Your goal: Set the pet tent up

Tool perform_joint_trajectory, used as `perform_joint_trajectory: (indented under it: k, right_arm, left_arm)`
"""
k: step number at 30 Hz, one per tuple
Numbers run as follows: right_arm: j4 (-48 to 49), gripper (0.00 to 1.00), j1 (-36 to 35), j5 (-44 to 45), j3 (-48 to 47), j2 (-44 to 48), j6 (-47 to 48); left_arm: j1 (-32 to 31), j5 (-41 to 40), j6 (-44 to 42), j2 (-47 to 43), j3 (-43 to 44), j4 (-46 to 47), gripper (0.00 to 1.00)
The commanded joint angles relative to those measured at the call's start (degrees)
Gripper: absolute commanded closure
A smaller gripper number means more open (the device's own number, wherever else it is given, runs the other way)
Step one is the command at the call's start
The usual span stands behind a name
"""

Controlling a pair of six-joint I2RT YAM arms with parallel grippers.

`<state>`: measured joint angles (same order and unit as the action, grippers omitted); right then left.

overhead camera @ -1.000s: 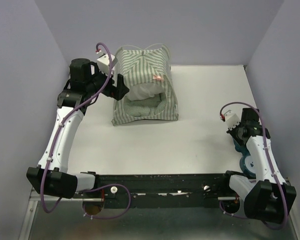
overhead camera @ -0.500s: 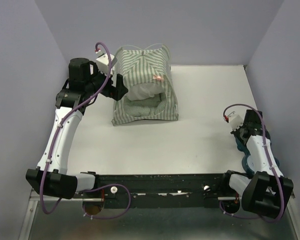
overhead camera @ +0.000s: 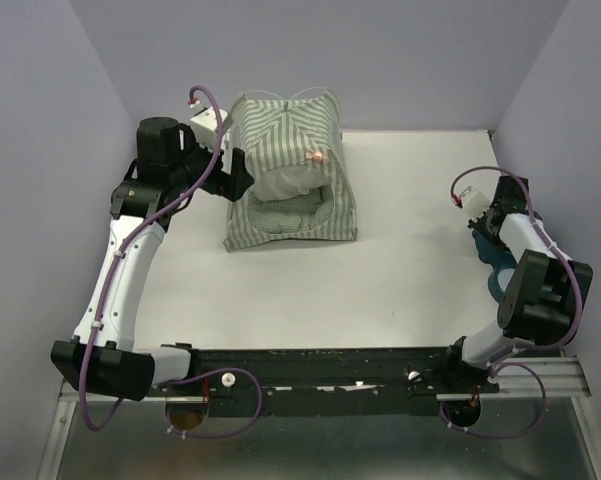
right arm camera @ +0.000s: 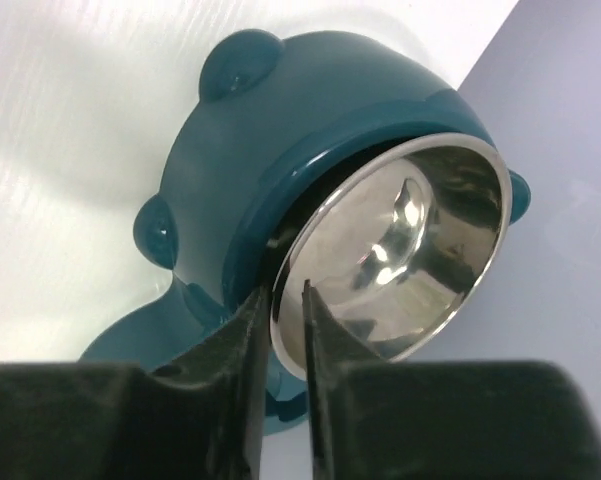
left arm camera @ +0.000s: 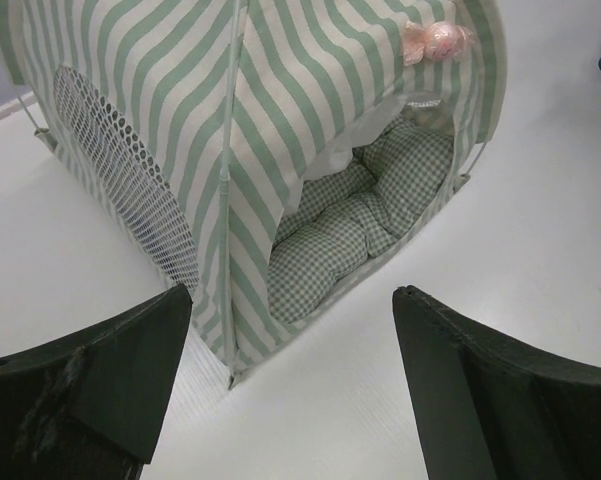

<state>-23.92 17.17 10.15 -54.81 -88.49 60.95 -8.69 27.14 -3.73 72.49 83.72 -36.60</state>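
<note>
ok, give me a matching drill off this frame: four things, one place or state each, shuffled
Things:
1. tent
2. cushion
3. left gripper
4. right gripper

Places or states:
A. open and empty, facing the tent
B. lying inside the tent
C. opening at the bowl's rim
D. standing up at the far side of the table

Pairs: 1-D, 2-B, 3-A, 4-C
</note>
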Motion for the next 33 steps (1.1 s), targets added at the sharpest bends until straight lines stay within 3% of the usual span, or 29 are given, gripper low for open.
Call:
perform_joint_trajectory:
  k: [1,3,5,12,18,23,27,29,33]
  right_arm:
    - [-8.4,0.57,1.6,-5.3,-4.5,-0.6,-2.5]
    - [-11.0,0.38,1.6,-7.2,-4.9,1.2,-2.5]
    - [-14.0,0.31,1.6,-9.6,-6.2,3.0,-3.5]
    - [-23.4,0.23,1.2,-18.8,-15.6,7.1,-8.4]
    - [-24.8,0.14,-0.6,-29.6,-26.1,8.2,-17.4]
    - [-21.9,0.02,-1.9,-41.9,-35.2,6.8,-31.4]
    - [-19.1,0.0,-5.1,-48.4,-37.4,6.8,-39.7]
    - [-17.0,0.0,-9.7,-47.7,-34.9,8.4,-42.7]
    - [-10.4,0.0,-16.3,-46.4,-23.5,14.7,-51.0]
  left_arm:
    - [0.3,-2.3,-1.3,-0.4,1.4,-1.5,0.01]
    - [0.3,-2.6,-1.2,-0.3,1.7,-1.8,0.01]
    - [0.3,-2.9,-1.1,-0.2,2.1,-2.1,0.01]
    - [0.3,-4.5,-1.2,-0.3,3.7,-3.5,0.01]
    - [0.6,-8.1,-0.8,3.3,11.7,-9.3,0.01]
    - [3.8,-8.3,-4.0,10.8,25.5,-23.7,0.01]
    - [7.1,-12.0,-1.3,17.1,33.0,-34.7,0.01]
    - [7.9,-13.8,-0.1,17.7,31.5,-36.9,0.01]
    - [8.2,-14.7,0.2,12.8,17.2,-32.1,0.01]
